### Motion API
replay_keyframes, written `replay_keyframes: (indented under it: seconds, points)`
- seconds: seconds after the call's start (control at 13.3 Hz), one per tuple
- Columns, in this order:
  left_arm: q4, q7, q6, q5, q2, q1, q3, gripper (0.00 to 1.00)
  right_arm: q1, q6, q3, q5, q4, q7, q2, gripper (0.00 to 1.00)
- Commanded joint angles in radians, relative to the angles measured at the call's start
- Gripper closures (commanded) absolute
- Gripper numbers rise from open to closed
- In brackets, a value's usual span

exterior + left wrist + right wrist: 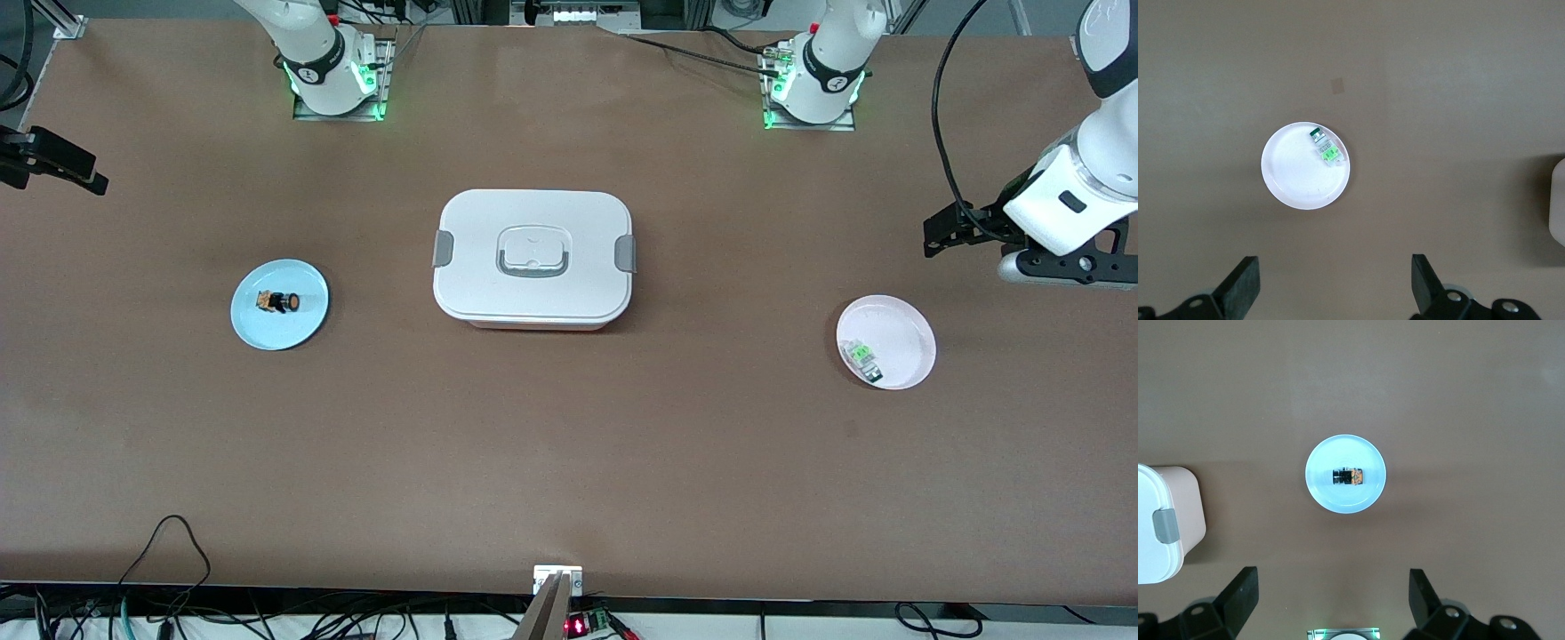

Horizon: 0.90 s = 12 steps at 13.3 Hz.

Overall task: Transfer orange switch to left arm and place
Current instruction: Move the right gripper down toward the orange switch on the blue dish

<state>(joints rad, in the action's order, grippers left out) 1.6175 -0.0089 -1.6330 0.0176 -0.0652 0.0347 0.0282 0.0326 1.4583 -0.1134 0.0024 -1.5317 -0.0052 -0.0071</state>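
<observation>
The small orange-and-black switch (278,302) lies on a pale blue round plate (307,322) near the right arm's end of the bench (569,462). The right pincer (1331,600), spread wide and empty, should descend squarely onto it, staying clear of the big white latched plastic box (533,258) at mid-bench. The left pincer (1335,283) waits, released, over a white plate (1295,183).

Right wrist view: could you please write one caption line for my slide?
Open right gripper above the blue plate holding the orange switch, white box beside it.
</observation>
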Motion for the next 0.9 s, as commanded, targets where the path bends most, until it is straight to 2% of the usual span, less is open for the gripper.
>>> replay_keyframes:
  seconds: [0.0, 0.83]
  points:
    - [-0.028, 0.004, 0.013, 0.012, -0.013, 0.001, 0.002, 0.0, 0.007, -0.006, -0.006, 0.004, -0.008, -0.012, -0.017, 0.0]
    - [-0.028, 0.004, 0.013, 0.012, -0.013, 0.001, 0.002, 0.0, 0.026, 0.03, -0.006, 0.008, -0.011, -0.022, 0.022, 0.0]
